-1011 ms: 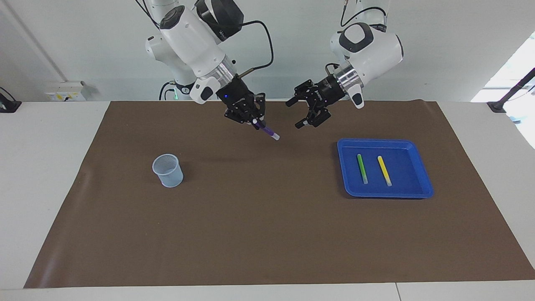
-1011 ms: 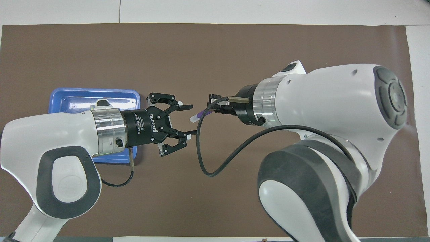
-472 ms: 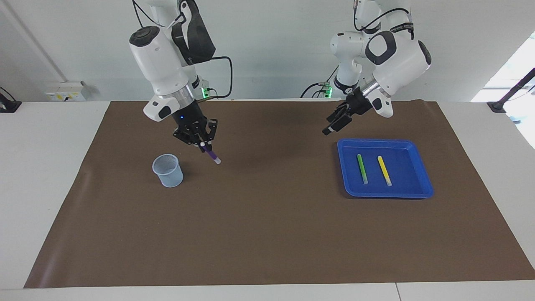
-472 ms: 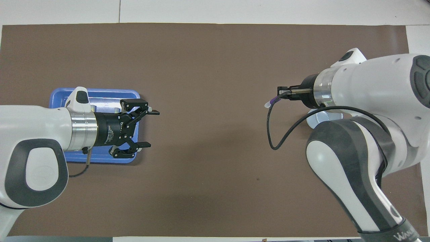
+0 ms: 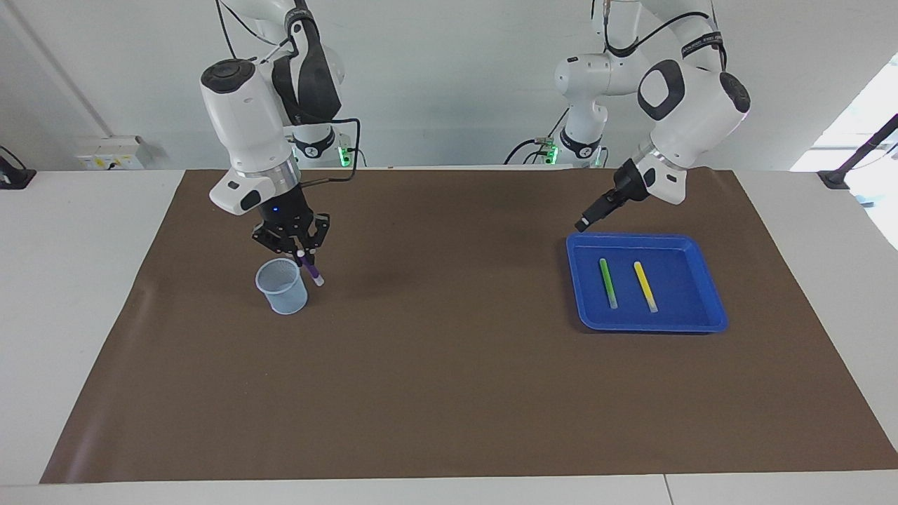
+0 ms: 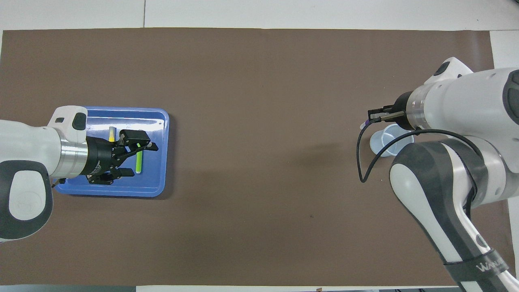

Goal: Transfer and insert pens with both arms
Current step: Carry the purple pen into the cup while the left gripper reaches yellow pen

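1. A white counter (image 5: 63, 294) carried a brown mat (image 5: 463, 393) that filled most of the facing frame; a pale wall (image 5: 456, 77) ran along its top.
2. Left of centre in the facing frame a light-blue cup (image 5: 282, 285) stood upright on the mat. At right of centre lay a blue tray (image 5: 708, 280).
3. Half a second before, the right end effector (image 5: 300, 250) had been just right of the cup; it had since shifted to the cup's upper-right rim. It stayed clenched on the purple pen (image 5: 311, 269).
4. The purple pen slanted steeply, long axis from upper left to lower right, whitish tip lowest and just beside the cup's rim, outside it.
5. The left end effector (image 6: 129, 153) had drawn back from the mat to hang over the tray, released, its fingers spread.
6. The green pen (image 5: 607, 283) and the yellow pen (image 5: 645, 286) lay unmoved in the tray, side by side and apart, near-parallel, long axes roughly top to bottom, pale tips toward the frame's bottom.
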{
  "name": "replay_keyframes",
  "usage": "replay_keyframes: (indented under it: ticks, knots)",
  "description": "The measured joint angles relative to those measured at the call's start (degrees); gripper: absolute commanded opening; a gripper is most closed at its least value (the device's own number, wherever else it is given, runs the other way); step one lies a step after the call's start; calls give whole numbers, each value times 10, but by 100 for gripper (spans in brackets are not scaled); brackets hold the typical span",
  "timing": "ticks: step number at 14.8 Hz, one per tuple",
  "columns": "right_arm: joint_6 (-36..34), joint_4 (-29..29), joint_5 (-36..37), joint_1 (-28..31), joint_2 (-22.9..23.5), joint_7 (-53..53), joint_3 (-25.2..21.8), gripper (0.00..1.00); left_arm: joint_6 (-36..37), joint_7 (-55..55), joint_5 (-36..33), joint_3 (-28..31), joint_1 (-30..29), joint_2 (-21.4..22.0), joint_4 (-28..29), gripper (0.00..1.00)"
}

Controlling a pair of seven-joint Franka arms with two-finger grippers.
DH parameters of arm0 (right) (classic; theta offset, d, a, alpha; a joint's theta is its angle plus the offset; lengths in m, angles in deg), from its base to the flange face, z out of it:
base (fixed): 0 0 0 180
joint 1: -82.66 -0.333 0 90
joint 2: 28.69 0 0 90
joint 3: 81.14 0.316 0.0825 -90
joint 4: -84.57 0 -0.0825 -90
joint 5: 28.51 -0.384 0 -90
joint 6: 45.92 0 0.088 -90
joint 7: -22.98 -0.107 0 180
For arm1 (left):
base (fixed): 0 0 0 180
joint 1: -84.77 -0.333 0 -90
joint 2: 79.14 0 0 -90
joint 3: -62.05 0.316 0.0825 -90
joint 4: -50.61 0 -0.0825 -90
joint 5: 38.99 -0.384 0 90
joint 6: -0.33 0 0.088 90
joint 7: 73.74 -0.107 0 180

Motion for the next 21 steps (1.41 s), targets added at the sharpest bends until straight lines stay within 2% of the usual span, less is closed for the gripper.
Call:
replay_keyframes:
  ticks: [5,8,10,14,15,16,17,18,21]
  knots:
    - [-1,52,20,21,-20,1,0,0,-93,-76,-118,0,-15,-83,-9,100]
    - [7,68,21,27,-23,1,0,0,-133,-138,-134,1,-30,-139,-33,100]
    - [37,90,21,33,-23,1,0,0,-163,-159,-140,1,-35,-174,-45,100]
    - [89,131,21,48,-23,1,1,0,-178,-171,-184,0,-36,-222,-74,95]
    - [95,135,21,55,-23,1,1,32,-178,-174,-188,0,-36,-227,-78,94]
    - [96,136,21,59,-23,1,1,69,-177,-178,-189,0,-36,-230,-80,94]
    - [97,136,21,60,-23,1,1,90,-174,-182,-190,0,-36,-231,-81,93]
    - [97,136,21,60,-23,1,1,99,-170,-183,-190,0,-36,-231,-81,93]
    - [101,134,21,59,-23,1,3,100,-148,-185,-190,0,-36,-231,-81,92]
